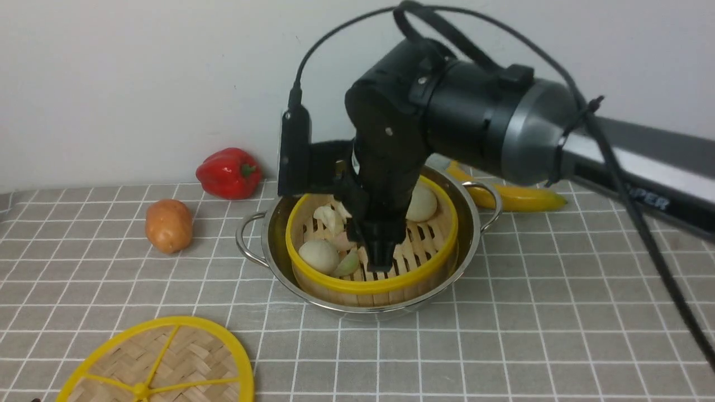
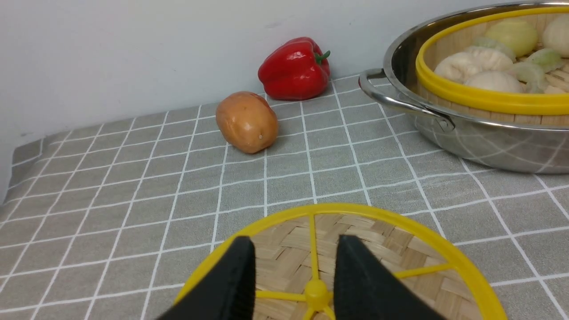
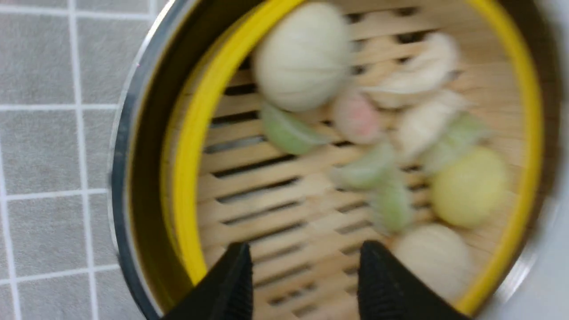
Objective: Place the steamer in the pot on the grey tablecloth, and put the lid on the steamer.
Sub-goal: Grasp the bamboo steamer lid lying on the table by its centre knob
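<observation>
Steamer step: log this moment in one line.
steamer: in pot | lid: on grey tablecloth, not yet on steamer | right hand: open above steamer | left hand: open above lid

The front camera stands on the robot's side, between the arms, and looks forward and a little down toward the wall (image 1: 111, 84); the right arm (image 1: 475, 123) fills its middle. The left wrist camera sits low behind the left gripper (image 2: 295, 240) and looks beyond the fingertips, over the lid (image 2: 378, 249), to the pot (image 2: 489, 146). The right wrist camera looks straight down past the right gripper (image 3: 306, 244), very near, into the steamer (image 3: 266, 186); its picture is blurred. All three views share steamer and pot.
</observation>
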You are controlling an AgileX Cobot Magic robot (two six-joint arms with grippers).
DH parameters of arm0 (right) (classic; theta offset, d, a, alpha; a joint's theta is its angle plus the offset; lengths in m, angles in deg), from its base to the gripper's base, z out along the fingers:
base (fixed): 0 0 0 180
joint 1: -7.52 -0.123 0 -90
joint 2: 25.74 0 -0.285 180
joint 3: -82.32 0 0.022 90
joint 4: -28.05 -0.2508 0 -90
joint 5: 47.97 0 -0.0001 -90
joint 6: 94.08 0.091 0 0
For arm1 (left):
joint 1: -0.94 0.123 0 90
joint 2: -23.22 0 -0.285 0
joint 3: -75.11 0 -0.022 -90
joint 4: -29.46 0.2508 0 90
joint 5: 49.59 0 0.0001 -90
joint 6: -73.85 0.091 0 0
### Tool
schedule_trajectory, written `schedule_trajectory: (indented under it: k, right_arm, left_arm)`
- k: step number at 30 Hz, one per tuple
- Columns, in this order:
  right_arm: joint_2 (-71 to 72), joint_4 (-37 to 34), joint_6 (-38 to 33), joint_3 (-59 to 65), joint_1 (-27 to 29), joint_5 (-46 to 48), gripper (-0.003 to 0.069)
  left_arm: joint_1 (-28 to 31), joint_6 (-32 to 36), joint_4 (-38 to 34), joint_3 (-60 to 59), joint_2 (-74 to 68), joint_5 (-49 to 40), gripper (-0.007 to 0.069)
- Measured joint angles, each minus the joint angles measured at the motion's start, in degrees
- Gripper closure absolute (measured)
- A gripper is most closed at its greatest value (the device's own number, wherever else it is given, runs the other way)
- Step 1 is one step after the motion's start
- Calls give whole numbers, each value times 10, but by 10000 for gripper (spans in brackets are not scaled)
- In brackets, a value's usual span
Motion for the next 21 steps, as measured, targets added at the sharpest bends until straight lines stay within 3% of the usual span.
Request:
schedule_trajectory:
  k: [3, 4, 5, 7, 14, 21]
  right_arm:
    - [37, 41, 62, 0, 0, 4, 481]
    - [40, 41, 62, 0, 0, 4, 491]
    - [59, 64, 96, 0, 0, 6, 569]
    - [86, 85, 152, 0, 1, 4, 655]
    - [151, 95, 363, 0, 10, -33, 672]
    - [156, 90, 457, 0, 10, -64, 663]
  left_arm:
    - [0, 0, 0, 0, 0, 0, 382]
    - [0, 0, 0, 0, 0, 0, 382]
    - [0, 0, 0, 0, 0, 0, 382]
    - [0, 0, 0, 0, 0, 0, 382]
    - [0, 0, 0, 0, 0, 0, 382]
    - [0, 0, 0, 0, 0, 0, 382]
